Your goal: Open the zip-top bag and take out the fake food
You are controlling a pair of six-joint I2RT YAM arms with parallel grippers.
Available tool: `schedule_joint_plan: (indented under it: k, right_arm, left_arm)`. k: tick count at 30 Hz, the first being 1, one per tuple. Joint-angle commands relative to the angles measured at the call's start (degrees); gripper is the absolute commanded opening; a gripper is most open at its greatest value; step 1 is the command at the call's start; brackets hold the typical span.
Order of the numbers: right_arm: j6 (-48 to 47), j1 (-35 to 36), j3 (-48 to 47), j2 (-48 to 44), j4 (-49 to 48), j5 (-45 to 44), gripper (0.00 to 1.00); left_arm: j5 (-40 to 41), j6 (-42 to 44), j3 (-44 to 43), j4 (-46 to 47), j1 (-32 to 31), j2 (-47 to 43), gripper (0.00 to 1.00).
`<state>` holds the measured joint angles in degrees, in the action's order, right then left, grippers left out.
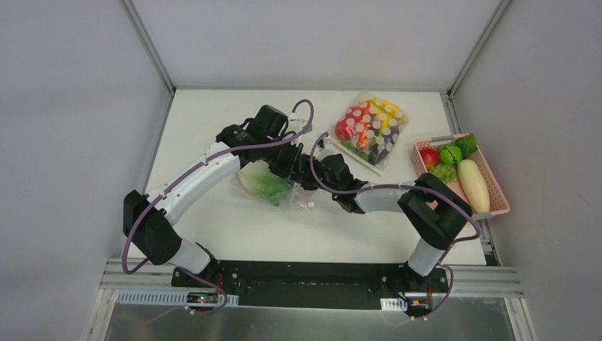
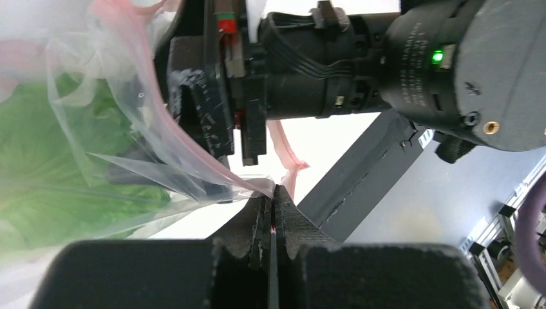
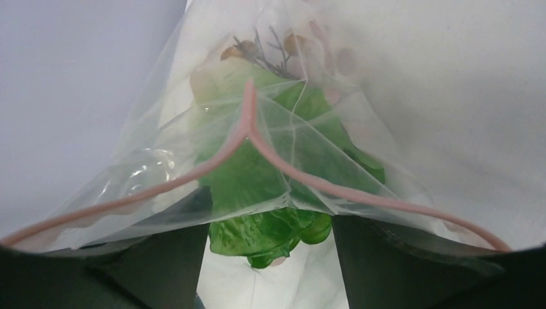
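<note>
Grey walls (image 1: 71, 106) box a white table (image 1: 213, 234): the pink basket (image 1: 500, 206) of fake food (image 1: 472, 185) sits at 3 o'clock, the zip-top bag (image 1: 298, 195) with lettuce (image 1: 264, 183) at centre. Both arms fold inward over it; the left gripper (image 2: 273, 209) is pinched on its pink strip (image 3: 309, 183), and the right gripper (image 3: 270, 257), spread wide, seemingly sits in its mouth.

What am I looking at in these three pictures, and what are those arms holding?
Two robot arms bolted to a table. One picture looks down from above; the other two come from cameras on each wrist. The left gripper is pinched shut on the edge of the zip-top bag, which holds lettuce. The right gripper has its fingers apart at the bag's mouth; whether it grips is unclear. Nearby lie a dotted bag and a pink basket of toy food.
</note>
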<state>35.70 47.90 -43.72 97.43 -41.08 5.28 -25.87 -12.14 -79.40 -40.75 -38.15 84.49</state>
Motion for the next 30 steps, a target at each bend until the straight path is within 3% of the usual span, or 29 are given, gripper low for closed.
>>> schedule_joint_plan:
  k: [1, 10, 12, 18, 22, 23, 26, 30]
  right_arm:
    - [-3.21, 0.22, -2.15, 2.88, -5.85, 3.59, 0.72]
    - [-6.13, 0.26, -1.46, 7.91, -6.87, 7.22, 0.80]
    - [-5.64, 0.21, -1.02, 8.31, -8.04, 8.11, 0.80]
    - [-6.01, 0.20, 1.92, 4.15, -8.31, 8.14, 0.80]
    - [-6.48, 0.00, 3.98, 2.42, -8.66, 8.39, 0.81]
    - [-6.63, -0.11, 4.80, 2.10, -9.82, 8.90, 0.81]
    - [-6.25, -0.17, 5.69, 2.39, -12.88, 9.44, 0.81]
    - [-5.11, -0.25, 6.41, 3.46, -17.30, 10.26, 0.81]
  left_arm:
    - [-3.93, -0.75, 0.04, 1.74, -0.70, -2.02, 0.00]
    - [0.26, 0.49, -1.33, -1.18, -0.70, -1.01, 0.01]
    - [2.96, 0.86, -2.01, -2.41, -0.70, -1.70, 0.11]
    - [19.98, -2.02, -2.28, -6.07, 0.16, -9.18, 0.56]
    - [33.41, -6.25, 3.38, -5.69, 2.76, -17.82, 0.78]
    - [38.59, -9.35, 8.56, -3.83, 5.45, -22.15, 0.88]
    - [40.48, -15.10, 16.65, -0.01, 12.27, -26.22, 0.93]
    - [33.04, -21.65, 25.60, 7.39, 23.69, -26.96, 0.92]
